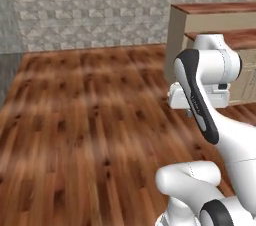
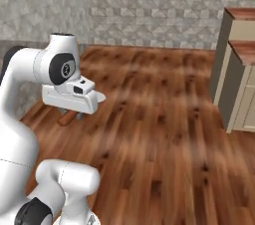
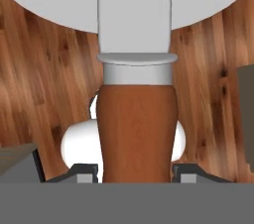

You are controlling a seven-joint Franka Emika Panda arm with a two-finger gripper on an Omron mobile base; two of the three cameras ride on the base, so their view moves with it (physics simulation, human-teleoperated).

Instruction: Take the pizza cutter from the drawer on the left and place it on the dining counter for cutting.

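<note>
Nearest the hand camera, the pizza cutter (image 3: 137,129) sits clamped in the claw (image 3: 136,171), one finger tip on each side of its handle base. The tool is carried in the air over the wood floor (image 1: 75,130), under the arm's hand in the right base view, away from any worktop. The dining counter (image 1: 220,15) stands at the far right.

Handling, as judged: light, rigid, unlikely to flex. The smooth turned handle may slip or pivot if tilted; grip it mid-handle, clear of the wheel.

Appearance, largest first: broad pale grey wheel and shank, stubby reddish-brown handle, narrow pale collar between them.
</note>
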